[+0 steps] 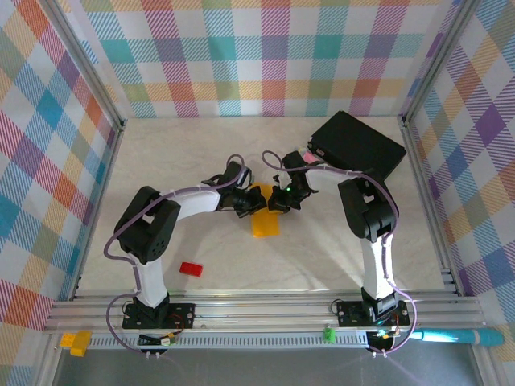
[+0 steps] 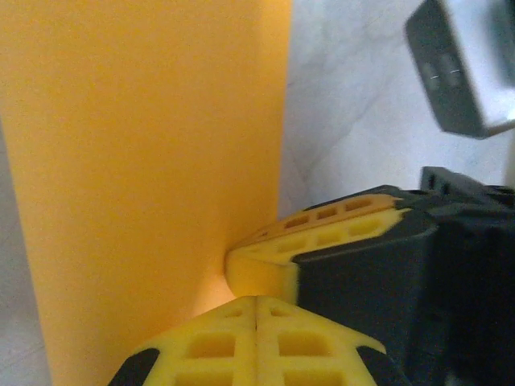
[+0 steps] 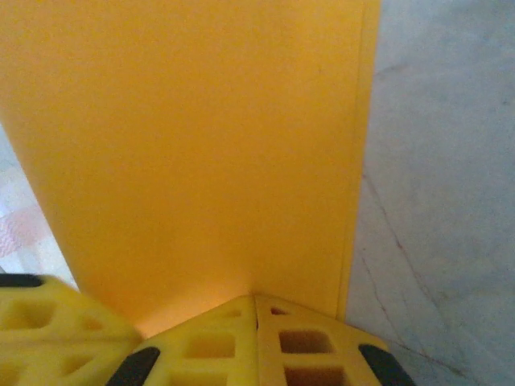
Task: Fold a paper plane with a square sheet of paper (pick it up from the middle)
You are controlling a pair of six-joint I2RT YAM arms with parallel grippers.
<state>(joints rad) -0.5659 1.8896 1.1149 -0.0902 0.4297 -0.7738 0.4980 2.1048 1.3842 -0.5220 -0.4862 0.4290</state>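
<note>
The square sheet of paper [image 1: 265, 223] lies on the table's middle as a narrow orange-yellow rectangle, folded double. Both grippers meet over about its middle. My left gripper [image 1: 246, 203] comes in from the left and is shut. In the left wrist view its fingertips [image 2: 241, 310] rest against the paper [image 2: 145, 177] near its right edge, beside the right gripper's yellow finger [image 2: 322, 237]. My right gripper [image 1: 278, 199] is shut too. Its tips [image 3: 278, 314] touch the paper [image 3: 201, 145], whose two layered edges show on the right. I see no paper between either pair of jaws.
A black box [image 1: 358, 145] sits at the back right with a pink stick [image 1: 308, 153] at its left corner. A small red block [image 1: 191, 269] lies near the left arm's base. Plaid walls close in the pale tabletop [image 1: 322, 257].
</note>
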